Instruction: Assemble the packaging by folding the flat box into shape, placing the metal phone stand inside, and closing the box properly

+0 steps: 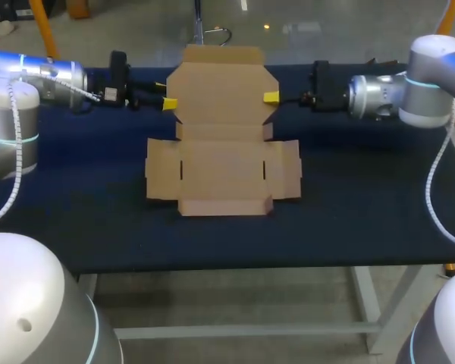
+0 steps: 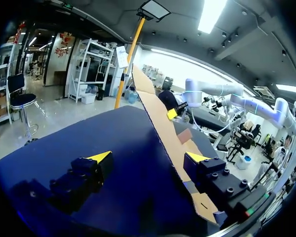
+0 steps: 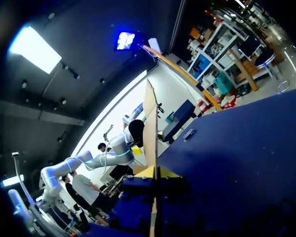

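Box: the cardboard box lies unfolded in the middle of the dark blue table, with its base and side flaps flat on the cloth.
Lid: the big back panel, the lid, is tilted up off the table at the far side, between my 2 grippers.
Left gripper: my left gripper is at the lid's left edge, spread wide. In the left wrist view its 2 fingers stand far apart. The lid runs slantwise past one of them, right against that yellow tip, while the other is well apart over bare table. It has hold of nothing.
Right gripper: my right gripper is at the lid's right edge. In the right wrist view the lid shows edge-on and upright. My right gripper has a yellow tip pressed on each side of it, so it is closed on that panel.
Arms: my left arm comes in low from the left and my right arm from the right. Both are near level over the far part of the table.
Across the lid: from my left wrist, the right gripper's yellow tip peeks out at the lid's other edge.
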Robot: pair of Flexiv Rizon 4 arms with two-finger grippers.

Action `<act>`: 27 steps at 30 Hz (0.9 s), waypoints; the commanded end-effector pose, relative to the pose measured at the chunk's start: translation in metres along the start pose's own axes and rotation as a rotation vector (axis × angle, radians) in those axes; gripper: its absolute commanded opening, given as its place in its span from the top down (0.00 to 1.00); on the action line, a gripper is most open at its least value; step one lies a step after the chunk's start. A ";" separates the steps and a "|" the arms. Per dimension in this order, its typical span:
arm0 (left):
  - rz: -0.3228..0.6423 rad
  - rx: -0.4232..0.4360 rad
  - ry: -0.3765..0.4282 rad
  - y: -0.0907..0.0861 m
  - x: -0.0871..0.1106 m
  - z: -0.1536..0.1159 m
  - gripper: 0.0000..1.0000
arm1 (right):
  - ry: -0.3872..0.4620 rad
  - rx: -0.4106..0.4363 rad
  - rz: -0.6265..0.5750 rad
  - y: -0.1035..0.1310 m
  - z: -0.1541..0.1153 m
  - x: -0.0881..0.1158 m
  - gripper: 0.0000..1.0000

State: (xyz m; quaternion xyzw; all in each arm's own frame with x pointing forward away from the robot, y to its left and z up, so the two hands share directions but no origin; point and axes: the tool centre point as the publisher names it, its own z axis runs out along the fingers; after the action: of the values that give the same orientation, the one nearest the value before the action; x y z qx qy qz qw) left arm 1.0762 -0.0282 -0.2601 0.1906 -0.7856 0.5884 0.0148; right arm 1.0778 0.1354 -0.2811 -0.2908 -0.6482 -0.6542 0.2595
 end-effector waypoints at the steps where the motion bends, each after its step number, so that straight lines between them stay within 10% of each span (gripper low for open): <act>1: 0.006 0.000 0.075 -0.002 -0.004 0.007 0.04 | 0.009 -0.004 -0.008 0.002 0.004 -0.005 1.00; 7: 0.009 0.014 0.106 -0.005 -0.001 0.015 0.14 | -0.003 -0.010 -0.026 0.004 0.010 -0.004 1.00; 11: 0.021 0.016 0.130 -0.006 0.005 0.022 0.39 | -0.006 -0.008 -0.034 0.006 0.013 -0.004 1.00; 27: 0.041 0.025 0.169 -0.013 0.013 0.040 0.61 | -0.002 -0.020 -0.050 0.009 0.018 -0.002 1.00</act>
State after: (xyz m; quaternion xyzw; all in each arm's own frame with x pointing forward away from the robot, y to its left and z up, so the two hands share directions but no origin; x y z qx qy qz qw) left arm 1.0727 -0.0715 -0.2540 0.1285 -0.7799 0.6094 0.0628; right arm 1.0858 0.1530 -0.2755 -0.2793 -0.6504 -0.6646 0.2393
